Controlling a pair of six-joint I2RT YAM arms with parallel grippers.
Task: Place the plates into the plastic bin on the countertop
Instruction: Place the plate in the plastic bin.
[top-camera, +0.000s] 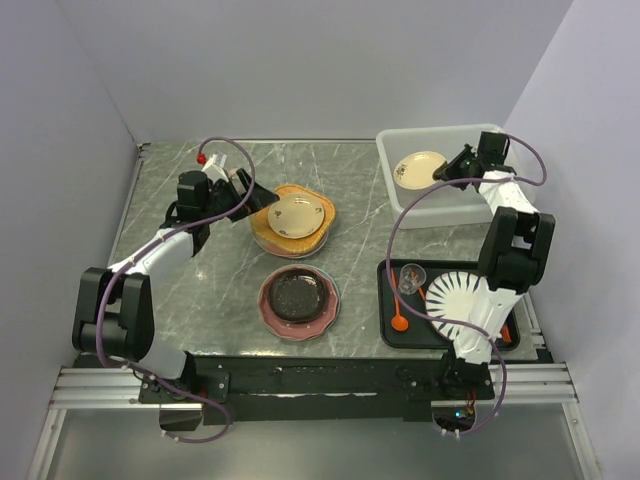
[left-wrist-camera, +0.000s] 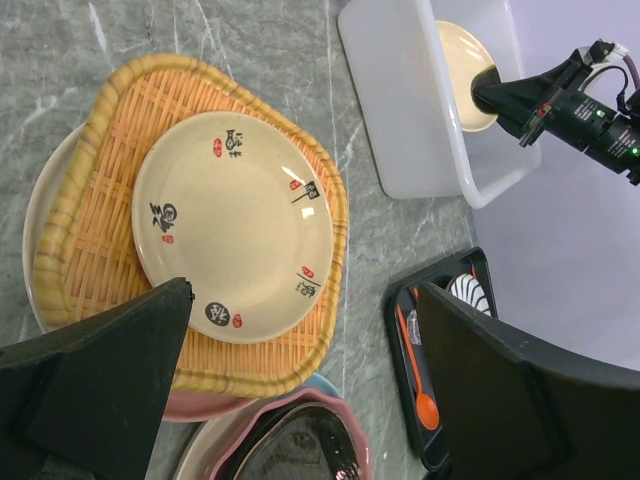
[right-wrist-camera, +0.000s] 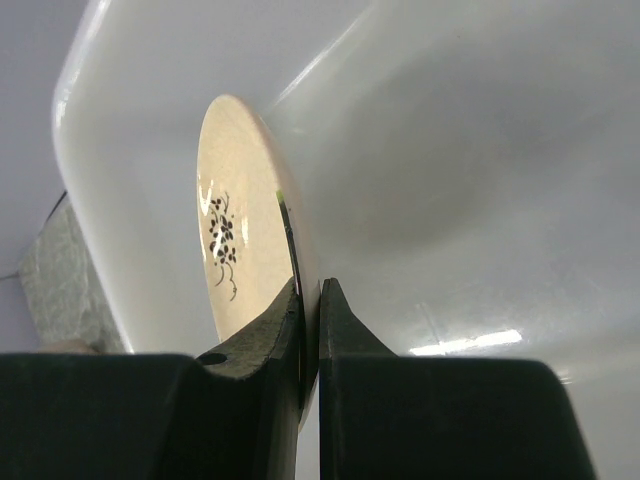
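Right, your grey-green countertop carries everything. The plastic bin sits at its far right corner, and the black tray lies at the near right, well apart from the bin.

Your right gripper reaches into the bin, its jaws clenched on the rim of the floral cream plate. That plate is inside the bin's walls. You cannot tell from these views whether it rests on the bin floor.

Your left gripper hangs over the far left stack with its jaws spread wide, gripping nothing. Under it the orange rounded-square plate lies on a white plate and a pink one, and the small cream plate lies centred on the orange one.

Nearer you, at mid-counter, the black speckled plate is nested in a pink plate.

On the tray a white plate with black radial stripes lies beside a clear glass and an orange spoon.
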